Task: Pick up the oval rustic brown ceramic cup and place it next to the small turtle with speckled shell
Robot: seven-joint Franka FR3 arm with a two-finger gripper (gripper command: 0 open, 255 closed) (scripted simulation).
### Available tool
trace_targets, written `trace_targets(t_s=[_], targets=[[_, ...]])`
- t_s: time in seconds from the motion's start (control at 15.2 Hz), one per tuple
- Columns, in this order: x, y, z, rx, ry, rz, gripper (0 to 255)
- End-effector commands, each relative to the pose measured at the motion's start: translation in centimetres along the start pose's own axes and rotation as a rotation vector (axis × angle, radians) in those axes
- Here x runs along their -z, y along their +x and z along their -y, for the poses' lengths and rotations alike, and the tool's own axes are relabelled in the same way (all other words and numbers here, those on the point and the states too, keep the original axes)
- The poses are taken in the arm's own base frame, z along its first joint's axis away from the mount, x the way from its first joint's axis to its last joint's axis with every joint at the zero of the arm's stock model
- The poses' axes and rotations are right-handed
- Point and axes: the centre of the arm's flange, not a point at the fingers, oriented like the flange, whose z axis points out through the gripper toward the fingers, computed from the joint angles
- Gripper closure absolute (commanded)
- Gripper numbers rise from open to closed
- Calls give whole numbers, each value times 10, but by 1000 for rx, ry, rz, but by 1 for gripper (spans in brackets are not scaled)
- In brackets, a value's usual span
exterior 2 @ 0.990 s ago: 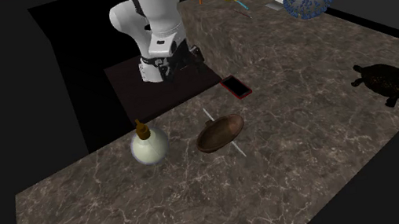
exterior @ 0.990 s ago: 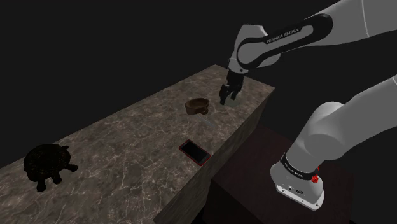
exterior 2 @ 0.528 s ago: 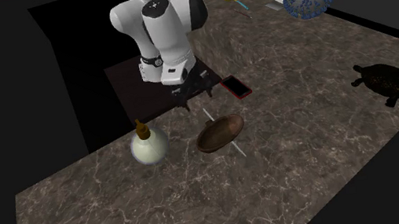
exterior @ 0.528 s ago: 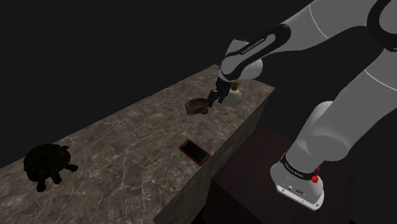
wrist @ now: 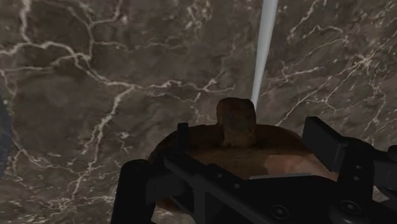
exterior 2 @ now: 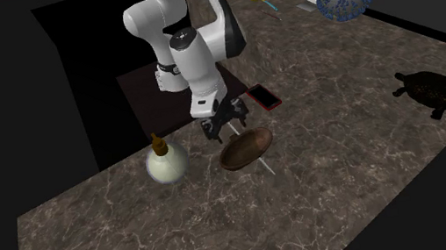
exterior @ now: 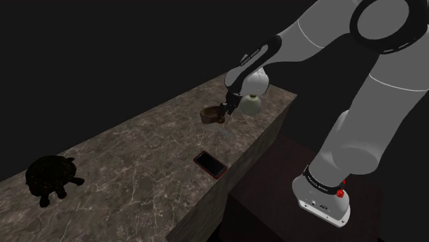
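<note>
Brown oval cup sits on the marble counter, near the stand-side edge and just beside a round white flask with a brown neck. Flask contents cannot be told. Cup interior reads plain brown. A thin pale rod lies under the cup.

Gripper is low over the cup's handle end. Jaws are spread, fingers flanking the rim; contact unclear.

Dark turtle is well apart, at the counter's opposite end.
</note>
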Motion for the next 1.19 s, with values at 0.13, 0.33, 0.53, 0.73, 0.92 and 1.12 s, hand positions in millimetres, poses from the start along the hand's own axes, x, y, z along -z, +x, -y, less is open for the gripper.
trace_targets(t_s=[0.13, 0.33, 0.53, 0.73, 0.92, 1.12], targets=[[-25, 0, -1, 0, 0, -1, 0], [-25, 0, -1, 0, 0, -1, 0], [-25, 0, -1, 0, 0, -1, 0], [-25, 0, -1, 0, 0, -1, 255], [-25, 0, -1, 0, 0, -1, 255], [-25, 0, -1, 0, 0, -1, 255]])
